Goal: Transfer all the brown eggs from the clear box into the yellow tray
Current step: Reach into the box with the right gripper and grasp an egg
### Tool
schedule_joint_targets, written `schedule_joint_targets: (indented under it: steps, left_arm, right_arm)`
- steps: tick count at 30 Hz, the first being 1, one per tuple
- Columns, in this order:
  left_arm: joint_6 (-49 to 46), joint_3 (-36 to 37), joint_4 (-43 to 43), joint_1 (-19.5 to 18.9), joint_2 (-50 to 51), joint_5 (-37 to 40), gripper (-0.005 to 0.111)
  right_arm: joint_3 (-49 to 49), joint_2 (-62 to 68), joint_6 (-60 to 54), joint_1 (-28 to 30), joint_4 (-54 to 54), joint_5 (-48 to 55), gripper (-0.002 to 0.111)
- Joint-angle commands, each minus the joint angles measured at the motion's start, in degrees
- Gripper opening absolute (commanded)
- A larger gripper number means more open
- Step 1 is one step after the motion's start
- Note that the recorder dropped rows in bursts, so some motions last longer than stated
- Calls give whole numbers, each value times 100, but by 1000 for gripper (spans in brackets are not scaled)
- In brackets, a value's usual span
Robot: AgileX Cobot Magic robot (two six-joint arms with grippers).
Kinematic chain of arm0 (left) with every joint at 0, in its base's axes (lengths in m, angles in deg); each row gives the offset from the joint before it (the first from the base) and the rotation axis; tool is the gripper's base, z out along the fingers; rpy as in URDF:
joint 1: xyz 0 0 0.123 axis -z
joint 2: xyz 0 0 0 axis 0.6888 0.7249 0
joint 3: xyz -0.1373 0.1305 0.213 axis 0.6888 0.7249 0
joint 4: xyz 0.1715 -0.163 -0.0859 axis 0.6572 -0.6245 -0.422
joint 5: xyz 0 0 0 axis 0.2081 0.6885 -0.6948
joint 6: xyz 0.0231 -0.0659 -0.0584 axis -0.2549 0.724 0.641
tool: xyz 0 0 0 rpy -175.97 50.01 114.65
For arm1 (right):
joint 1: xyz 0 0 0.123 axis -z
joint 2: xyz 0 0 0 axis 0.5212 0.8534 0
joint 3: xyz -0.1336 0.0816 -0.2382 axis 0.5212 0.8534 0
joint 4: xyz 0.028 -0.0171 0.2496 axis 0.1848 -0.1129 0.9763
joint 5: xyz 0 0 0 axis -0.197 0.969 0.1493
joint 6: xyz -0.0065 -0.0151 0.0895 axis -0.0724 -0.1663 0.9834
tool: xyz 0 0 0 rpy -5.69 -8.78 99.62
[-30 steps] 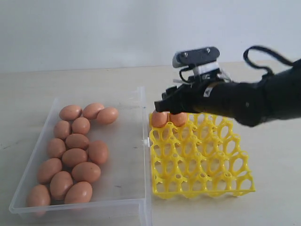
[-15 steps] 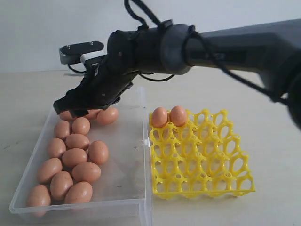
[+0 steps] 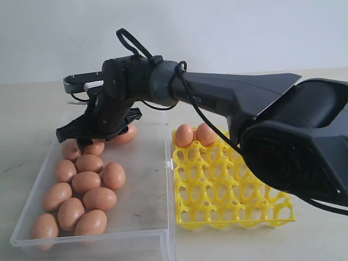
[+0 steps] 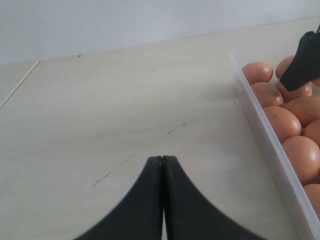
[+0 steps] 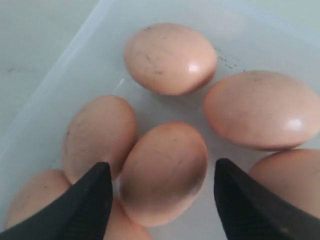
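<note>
Several brown eggs (image 3: pixel 87 182) lie in the clear box (image 3: pixel 145 187) on the left. Two more eggs (image 3: pixel 194 134) sit in the far-left cups of the yellow tray (image 3: pixel 234 185). My right gripper (image 3: pixel 89 136) reaches across to the box's far end. In the right wrist view it (image 5: pixel 162 167) stands open, its fingers either side of one egg (image 5: pixel 167 145) with gaps on both sides. My left gripper (image 4: pixel 162 159) is shut on nothing, over bare table beside the box wall (image 4: pixel 265 135). It does not show in the exterior view.
The right arm (image 3: pixel 234 100) stretches over the tray's far edge and the box's right wall. Other eggs (image 5: pixel 172 57) crowd close round the one between the fingers. The box's near-right floor is bare. Pale table (image 4: pixel 125 100) lies left of the box.
My right gripper has left the yellow tray, swung left over the clear box and come down low over the far eggs. Two eggs stay in the tray.
</note>
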Motion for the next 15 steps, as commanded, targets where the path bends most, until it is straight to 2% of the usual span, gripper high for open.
schedule_joint_targets:
  steps: [1, 6, 8, 10, 13, 14, 15]
  left_arm:
    - [25, -23, -14, 43, -32, -52, 0]
    - [25, -23, -14, 43, -32, -52, 0]
    - [25, -23, -14, 43, -32, -52, 0]
    - [25, -23, -14, 43, -32, -52, 0]
    - [25, -23, -14, 43, -32, -52, 0]
    - [25, -23, -14, 43, -32, -52, 0]
    - [25, -23, -14, 43, -32, -52, 0]
  right_arm:
    - [-171, 200, 112, -4, -169, 37, 58]
    - [-221, 303, 112, -4, -157, 58, 57]
    - [-221, 307, 112, -4, -157, 58, 52]
    - [-221, 307, 112, -4, -140, 58, 38]
    - [-221, 271, 100, -4, -127, 58, 7]
    - [-221, 246, 89, -4, -127, 46, 0]
    - [-221, 204, 85, -4, -177, -2, 0]
